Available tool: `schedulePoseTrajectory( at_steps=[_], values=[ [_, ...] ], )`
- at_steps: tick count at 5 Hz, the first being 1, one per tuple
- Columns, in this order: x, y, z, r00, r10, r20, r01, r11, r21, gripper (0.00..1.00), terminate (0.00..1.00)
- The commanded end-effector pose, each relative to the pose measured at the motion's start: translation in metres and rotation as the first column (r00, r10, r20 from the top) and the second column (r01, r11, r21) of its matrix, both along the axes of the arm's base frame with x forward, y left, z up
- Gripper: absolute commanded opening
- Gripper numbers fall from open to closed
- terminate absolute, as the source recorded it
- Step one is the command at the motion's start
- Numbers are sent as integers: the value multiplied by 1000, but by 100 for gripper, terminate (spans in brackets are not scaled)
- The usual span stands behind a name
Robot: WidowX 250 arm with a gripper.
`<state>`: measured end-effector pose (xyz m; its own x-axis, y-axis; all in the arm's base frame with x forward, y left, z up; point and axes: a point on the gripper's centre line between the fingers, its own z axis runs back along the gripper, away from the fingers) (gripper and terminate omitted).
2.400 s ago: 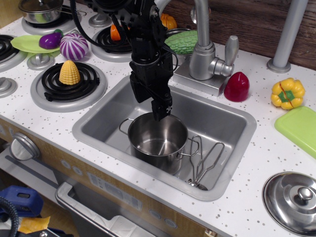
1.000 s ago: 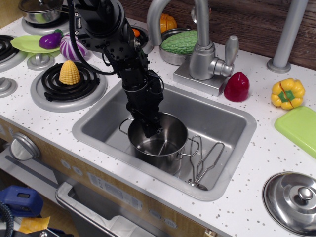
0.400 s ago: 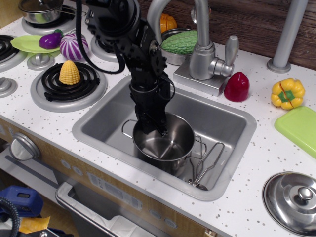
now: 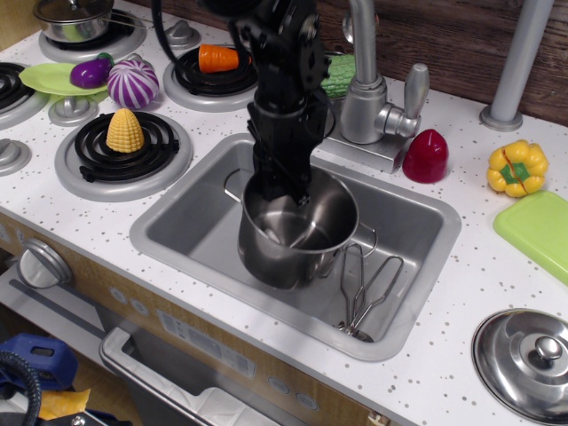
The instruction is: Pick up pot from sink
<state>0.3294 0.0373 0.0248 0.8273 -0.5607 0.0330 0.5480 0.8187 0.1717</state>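
Observation.image gave us the sink (image 4: 177,232) first, then the pot (image 4: 293,235) tilted and seemingly raised off the basin floor, since our gripper (image 4: 282,188) pinched its far rim, one finger inside; tongs (image 4: 368,293) lay just beside it, on the basin floor

No words, brand marks, numbers or signs can be read anywhere in this view. The small pale marks along the cabinet front (image 4: 186,342) below the counter may be labels, but they are too blurred to make out.
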Motion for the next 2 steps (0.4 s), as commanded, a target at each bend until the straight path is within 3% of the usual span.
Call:
schedulePoseTrajectory(
  at_steps=[1, 2],
  values=[
    [19, 3, 45, 998, -18, 55, 17, 1000, 20, 0, 0],
    [22, 4, 48, 997, -46, 60, 45, 999, 23, 0, 100]
  ],
)
